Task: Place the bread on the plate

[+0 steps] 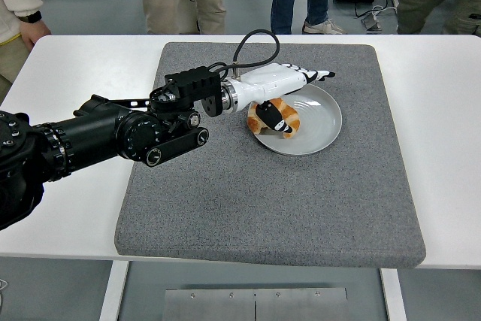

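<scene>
A golden bread roll lies on the left part of the grey-white plate, which sits on the grey mat. My left hand reaches in from the left and hovers over the plate's left rim. Its white fingers are stretched out straight above the plate's far edge. The black-tipped thumb lies low across the front of the bread, and I cannot tell whether it touches. The hand holds nothing. My right arm is out of view.
The grey mat covers the middle of the white table. Several people stand along the table's far edge, one with a hand near the far left corner. A black cable loops up from my wrist.
</scene>
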You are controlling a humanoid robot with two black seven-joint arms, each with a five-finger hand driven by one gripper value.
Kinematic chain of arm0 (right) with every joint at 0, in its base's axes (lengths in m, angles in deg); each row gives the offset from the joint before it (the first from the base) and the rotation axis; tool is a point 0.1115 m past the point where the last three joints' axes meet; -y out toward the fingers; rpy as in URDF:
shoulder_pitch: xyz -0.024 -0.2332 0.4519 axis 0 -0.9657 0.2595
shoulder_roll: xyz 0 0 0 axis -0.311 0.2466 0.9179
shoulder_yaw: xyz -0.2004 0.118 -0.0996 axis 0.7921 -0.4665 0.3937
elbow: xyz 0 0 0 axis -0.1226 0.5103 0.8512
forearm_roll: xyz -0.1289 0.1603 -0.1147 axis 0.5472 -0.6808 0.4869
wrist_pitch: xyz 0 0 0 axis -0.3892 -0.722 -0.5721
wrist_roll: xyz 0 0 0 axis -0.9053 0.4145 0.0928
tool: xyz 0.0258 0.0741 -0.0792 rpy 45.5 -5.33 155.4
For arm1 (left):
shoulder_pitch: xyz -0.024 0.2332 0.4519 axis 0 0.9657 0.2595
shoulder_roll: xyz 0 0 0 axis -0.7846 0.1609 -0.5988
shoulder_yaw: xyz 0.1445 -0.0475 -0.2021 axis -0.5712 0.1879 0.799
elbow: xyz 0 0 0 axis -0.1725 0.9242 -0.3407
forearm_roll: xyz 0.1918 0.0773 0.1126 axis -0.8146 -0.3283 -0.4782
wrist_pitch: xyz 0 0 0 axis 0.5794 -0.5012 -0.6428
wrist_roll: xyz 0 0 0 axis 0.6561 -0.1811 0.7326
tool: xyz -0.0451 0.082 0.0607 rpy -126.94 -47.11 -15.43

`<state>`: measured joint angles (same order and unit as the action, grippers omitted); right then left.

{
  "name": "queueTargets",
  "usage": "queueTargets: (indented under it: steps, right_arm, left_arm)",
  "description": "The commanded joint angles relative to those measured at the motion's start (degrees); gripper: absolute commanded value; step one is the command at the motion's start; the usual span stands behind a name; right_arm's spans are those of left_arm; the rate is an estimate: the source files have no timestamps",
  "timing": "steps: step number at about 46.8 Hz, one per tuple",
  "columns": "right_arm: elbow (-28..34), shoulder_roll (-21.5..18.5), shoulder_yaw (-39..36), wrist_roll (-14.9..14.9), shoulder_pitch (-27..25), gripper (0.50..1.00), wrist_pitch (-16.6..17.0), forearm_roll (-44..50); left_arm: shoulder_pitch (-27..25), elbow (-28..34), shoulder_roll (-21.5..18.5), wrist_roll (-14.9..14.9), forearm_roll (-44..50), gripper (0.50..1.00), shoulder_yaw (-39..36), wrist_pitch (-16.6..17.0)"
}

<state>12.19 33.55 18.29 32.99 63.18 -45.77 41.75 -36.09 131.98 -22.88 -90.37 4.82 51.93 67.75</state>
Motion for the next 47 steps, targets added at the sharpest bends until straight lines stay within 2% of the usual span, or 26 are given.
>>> queueTargets:
  steps: [1,11,20,26,37,47]
  right_arm:
    - [0.0,0.0,0.0,0.0,0.0,1.0,0.0,0.0]
    - [0.0,0.0,0.0,0.0,0.0,1.0,0.0,0.0]
    - [0.0,0.0,0.0,0.0,0.0,1.0,0.0,0.0]
    - [0.0,0.0,0.0,0.0,0.0,1.0,0.0,0.0]
    - [0.0,0.0,0.0,0.0,0.0,1.0,0.0,0.0]
    - [0.0,0.0,0.0,0.0,0.0,1.0,0.0,0.0]
  left_arm:
    - [-0.4,0.8,0.0,-0.5,2.5,0.968,0.2,0.0]
    - [-3.9,0.8,0.0,-0.5,13.0,0.968,2.8,-0.2]
    - [-7.1,-0.4,0.0,-0.2,27.2,0.968,4.6,-1.1]
    - [-7.3,-1.6,-0.6,0.1,37.0,0.968,7.5,-1.5]
    - [-4.3,-7.0,-1.1,0.1,49.1,0.968,15.9,-3.2]
    - [1.6,-9.8,-1.4,0.1,51.4,0.968,25.1,-5.0]
